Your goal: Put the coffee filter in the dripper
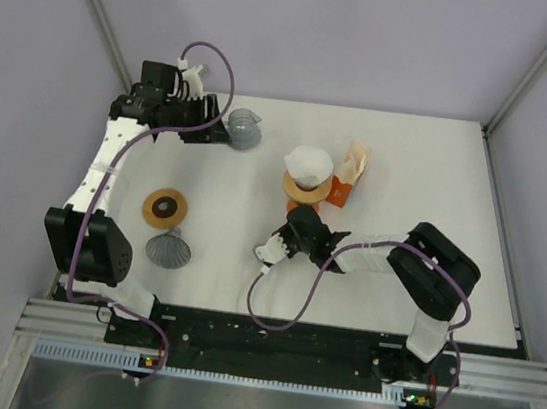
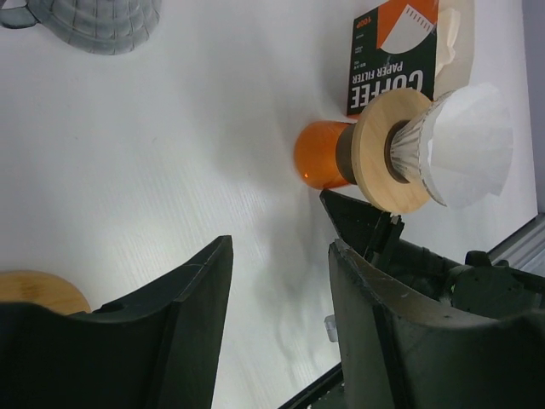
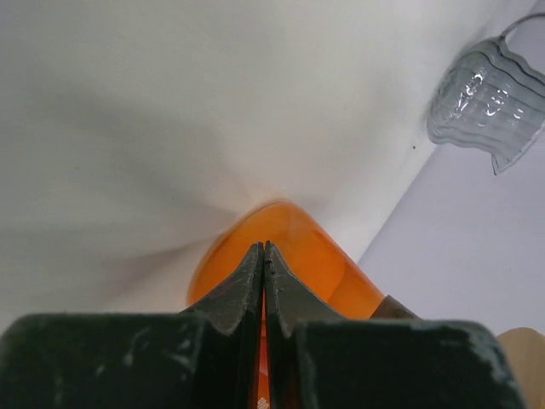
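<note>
Above: seeing one white coffee filter (image 1: 308,161) sitting on one orange stand (image 1: 294,205), one box (image 1: 351,172) beside.
Left wrist: holding left jaws half apart, gripping nothing; seeing the filter inside one dripper (image 2: 411,146).
Right wrist: pressing right jaws together, empty, by the stand.

White filter (image 2: 473,141); pale wood collar (image 2: 375,153); orange glass base (image 2: 319,155); filter box (image 2: 387,64) orange and black; ribbed cone (image 2: 102,21), seemingly grey.

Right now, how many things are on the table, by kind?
Drippers: 2
Wooden rings: 2
Filter: 1
Carafe: 1
Filter box: 1
Total: 7
</note>
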